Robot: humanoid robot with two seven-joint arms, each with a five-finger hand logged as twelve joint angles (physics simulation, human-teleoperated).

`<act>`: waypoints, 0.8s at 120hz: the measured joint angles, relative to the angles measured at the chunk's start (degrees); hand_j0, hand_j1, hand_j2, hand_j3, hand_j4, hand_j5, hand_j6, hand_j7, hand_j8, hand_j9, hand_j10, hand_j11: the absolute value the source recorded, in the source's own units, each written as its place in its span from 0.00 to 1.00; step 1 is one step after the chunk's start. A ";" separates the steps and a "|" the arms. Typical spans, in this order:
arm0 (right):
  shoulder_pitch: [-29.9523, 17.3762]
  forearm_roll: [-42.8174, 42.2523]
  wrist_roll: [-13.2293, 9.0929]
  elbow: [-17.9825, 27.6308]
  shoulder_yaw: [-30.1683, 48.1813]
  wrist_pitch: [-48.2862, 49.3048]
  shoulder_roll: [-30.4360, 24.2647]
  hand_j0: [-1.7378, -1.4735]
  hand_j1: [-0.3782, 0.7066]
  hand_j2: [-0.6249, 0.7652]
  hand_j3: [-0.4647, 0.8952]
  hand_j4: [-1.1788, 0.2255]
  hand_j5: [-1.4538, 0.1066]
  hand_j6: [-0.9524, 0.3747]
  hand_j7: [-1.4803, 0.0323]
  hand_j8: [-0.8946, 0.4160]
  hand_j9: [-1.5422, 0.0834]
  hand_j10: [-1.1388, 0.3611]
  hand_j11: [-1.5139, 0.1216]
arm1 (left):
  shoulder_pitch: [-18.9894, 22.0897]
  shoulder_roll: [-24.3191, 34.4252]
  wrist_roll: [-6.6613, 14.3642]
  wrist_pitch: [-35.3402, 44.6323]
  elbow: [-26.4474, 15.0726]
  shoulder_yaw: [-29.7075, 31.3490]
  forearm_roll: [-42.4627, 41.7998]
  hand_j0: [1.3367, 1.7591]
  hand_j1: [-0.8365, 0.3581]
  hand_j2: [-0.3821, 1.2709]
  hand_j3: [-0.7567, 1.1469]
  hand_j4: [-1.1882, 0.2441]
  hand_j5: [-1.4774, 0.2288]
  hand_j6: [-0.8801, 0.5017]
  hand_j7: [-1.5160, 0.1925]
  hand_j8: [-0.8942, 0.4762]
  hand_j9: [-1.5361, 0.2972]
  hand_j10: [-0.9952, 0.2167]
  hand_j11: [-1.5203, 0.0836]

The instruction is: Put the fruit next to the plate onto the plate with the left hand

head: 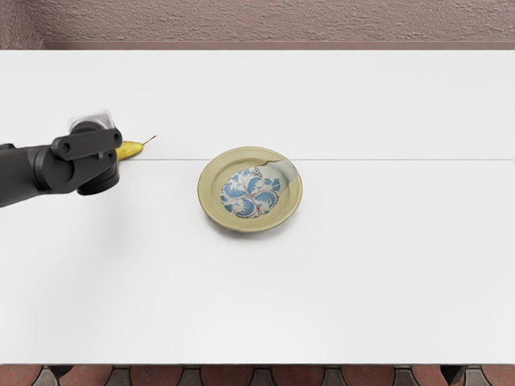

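- Left hand (90, 161) comes in from the left edge and sits right over the fruit (131, 149), covering most of it. That fits a reach for a pickup.
- Hand state: cannot tell. The dark wrist block hides the grasp side, so there is no way to say if it is spread, closed or pinching the fruit.
- Fruit is yellow with a thin dark stem. Only the tip end pokes out on the hand's right side, pointing toward the plate (208, 193).
- Cannot tell whether the fruit lies on the table (362, 281) or is lifted; it shows at about tabletop level.
- Fruit is not on the plate. It is left of it with a clear gap between them.
- Plate is olive-rimmed with a blue flower pattern, holds nothing, and sits near the table's middle, an easy drop spot.
- Judgement: early grasp stage; carrying the fruit rightward and setting it down are not yet done.
- Risk: a long, curved fruit could roll or slip in a loose hold.
- Right arm is not in view.
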 joint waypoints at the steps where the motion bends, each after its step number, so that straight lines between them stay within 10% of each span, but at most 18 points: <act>1: 0.00 0.00 0.00 0.00 0.00 0.00 0.00 0.30 0.04 0.45 0.34 0.83 0.92 0.71 0.97 0.67 0.94 0.75 0.91 | 0.00 0.00 0.00 0.00 0.00 0.00 0.01 0.76 0.55 0.29 0.40 0.52 0.53 0.32 0.55 0.35 0.52 0.45 0.59; 96: 0.00 -0.02 0.00 0.00 0.00 0.00 0.00 0.30 0.04 0.45 0.34 0.83 0.92 0.71 0.97 0.67 0.94 0.75 0.91 | 1.40 -0.10 0.07 0.24 0.12 0.03 1.01 0.74 0.49 0.31 0.40 0.44 0.50 0.37 0.46 0.40 0.40 0.39 0.45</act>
